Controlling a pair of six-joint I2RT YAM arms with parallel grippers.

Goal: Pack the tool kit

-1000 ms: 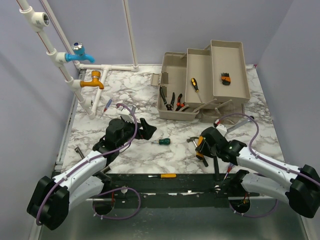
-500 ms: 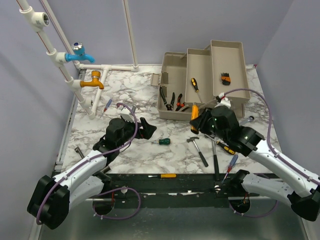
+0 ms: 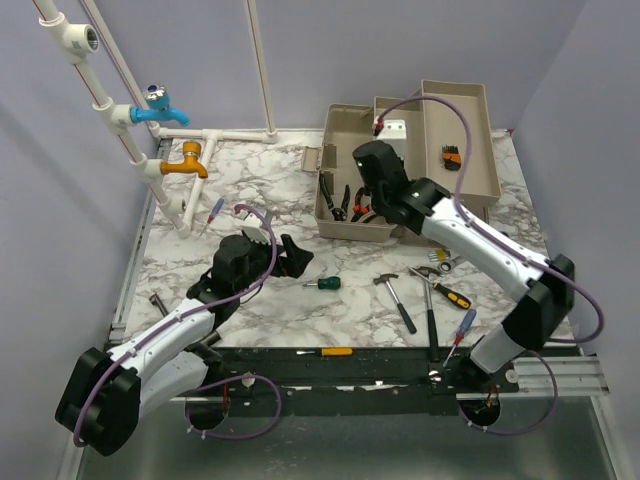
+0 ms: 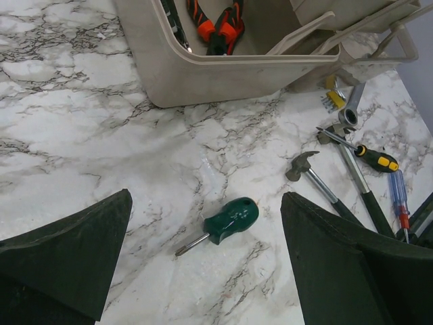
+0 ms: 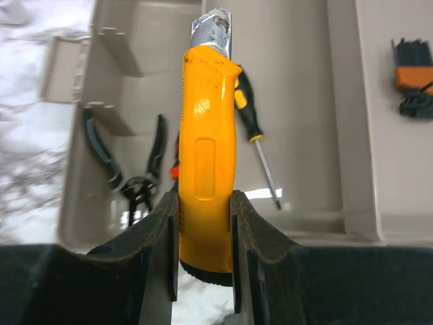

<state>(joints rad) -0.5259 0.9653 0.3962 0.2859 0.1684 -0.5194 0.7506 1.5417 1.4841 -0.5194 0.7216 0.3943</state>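
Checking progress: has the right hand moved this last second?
Yes. The right hand, gripping a yellow tool, moved from in front of the toolbox to above it.

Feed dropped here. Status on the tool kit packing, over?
Right gripper shut on yellow-handled tool, above open toolbox. Left gripper open over green screwdriver. Hammer and more tools loose on table; nothing blocking the box.

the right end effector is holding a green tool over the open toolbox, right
Not green: the tool clamped in the right end effector is yellow, as the right wrist view shows. It is indeed held over the open toolbox.
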